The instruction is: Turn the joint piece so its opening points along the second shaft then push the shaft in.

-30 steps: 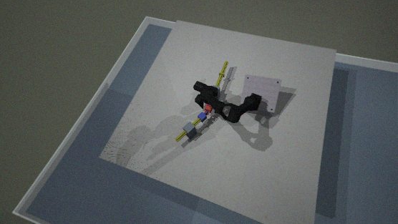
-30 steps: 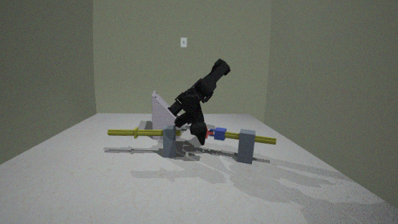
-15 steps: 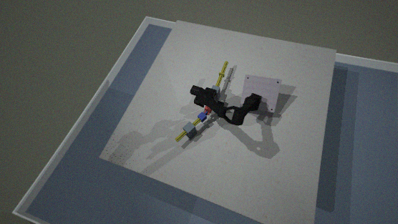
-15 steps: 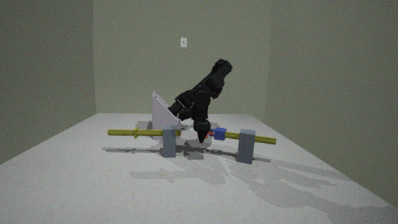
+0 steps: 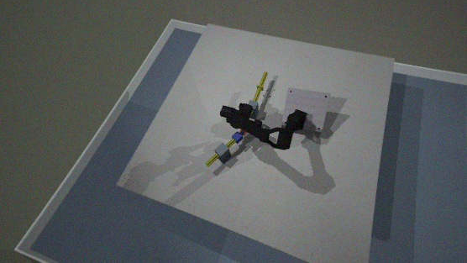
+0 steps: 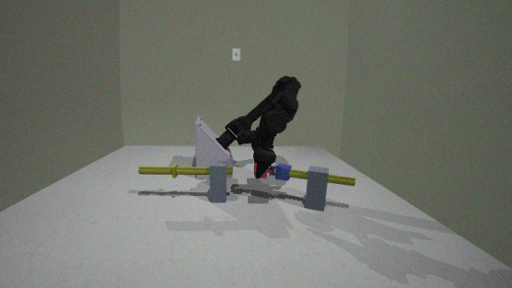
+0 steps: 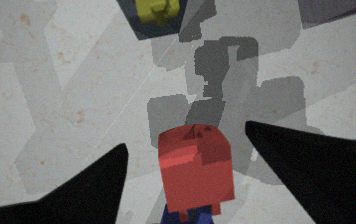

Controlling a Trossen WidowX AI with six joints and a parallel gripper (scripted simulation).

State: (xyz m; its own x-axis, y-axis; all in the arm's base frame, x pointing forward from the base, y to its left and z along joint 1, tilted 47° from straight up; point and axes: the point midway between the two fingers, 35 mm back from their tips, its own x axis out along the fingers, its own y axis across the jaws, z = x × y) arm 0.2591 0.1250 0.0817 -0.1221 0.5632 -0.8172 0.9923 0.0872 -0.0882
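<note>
Wrist: red joint piece [image 7: 197, 167], blue hinge [image 7: 187, 217].

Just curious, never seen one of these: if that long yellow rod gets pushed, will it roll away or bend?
Probably neither. The yellow rod runs through a grey block, so it likely slides lengthwise rather than rolling. It looks straight and unsagging, so probably stiff. The open pincer straddles the red piece, not the rod.

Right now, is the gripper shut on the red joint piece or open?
Open. In the wrist view the fingers stand wide apart, clear gaps on both sides of the red joint piece.
</note>
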